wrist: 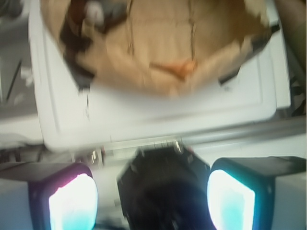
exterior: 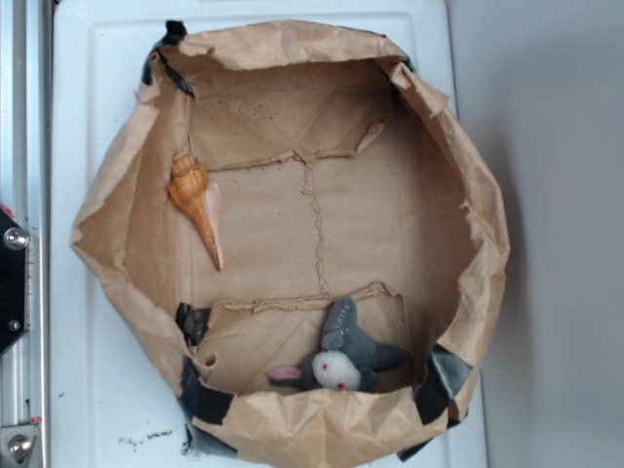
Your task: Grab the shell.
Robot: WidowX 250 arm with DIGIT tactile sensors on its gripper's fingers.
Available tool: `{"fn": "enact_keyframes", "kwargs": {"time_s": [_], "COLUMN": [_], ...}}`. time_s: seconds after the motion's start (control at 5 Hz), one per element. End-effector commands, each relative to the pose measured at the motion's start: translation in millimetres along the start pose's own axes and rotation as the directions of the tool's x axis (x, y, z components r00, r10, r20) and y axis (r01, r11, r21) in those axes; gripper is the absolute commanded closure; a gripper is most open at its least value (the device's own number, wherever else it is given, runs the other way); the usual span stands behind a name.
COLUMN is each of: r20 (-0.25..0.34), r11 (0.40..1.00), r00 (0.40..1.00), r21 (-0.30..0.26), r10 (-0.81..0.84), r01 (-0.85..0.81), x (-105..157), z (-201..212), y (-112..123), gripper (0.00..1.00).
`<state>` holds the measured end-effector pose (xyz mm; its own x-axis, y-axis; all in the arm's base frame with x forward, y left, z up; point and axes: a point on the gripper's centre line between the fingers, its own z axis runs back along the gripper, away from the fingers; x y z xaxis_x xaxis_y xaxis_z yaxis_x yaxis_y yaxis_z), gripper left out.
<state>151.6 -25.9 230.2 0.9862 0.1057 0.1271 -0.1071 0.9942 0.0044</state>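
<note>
A: Gripper [wrist: 151, 201]: jaws spread wide, empty, well outside the paper bin [exterior: 478, 195].
B: Shell [exterior: 196, 203]: flat on the bin floor, just beside the left wall, tip toward the plush [exterior: 341, 359]; open floor alongside.

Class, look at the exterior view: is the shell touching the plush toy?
No. The shell lies at the bag's left wall, apart from the plush toy.

A white plastic lid or tray is seen, on which a crumpled brown paper bag [exterior: 478, 214], rolled down into a shallow basin and patched with black tape, is set directly.
</note>
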Motion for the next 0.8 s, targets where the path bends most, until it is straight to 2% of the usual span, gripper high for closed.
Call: {"fn": "enact_keyframes", "kwargs": {"time_s": [0.0, 0.2, 0.4, 0.6], "r20": [0.107, 0.188, 0.275, 0.262], "r11": [0.982, 0.917, 0.791, 0.69], "r00": [0.976, 0.9, 0.759, 0.665], "r21": [-0.018, -0.006, -0.012, -0.005], "r10": [0.19, 0.394, 0.591, 0.699], "r01": [-0.19, -0.4, -0.611, -0.724], "x": [75, 94, 81, 82], "z": [-12, -33, -47, -69], "y": [17, 43, 63, 70], "gripper": [0.0, 0.0, 0.0, 0.0]}}
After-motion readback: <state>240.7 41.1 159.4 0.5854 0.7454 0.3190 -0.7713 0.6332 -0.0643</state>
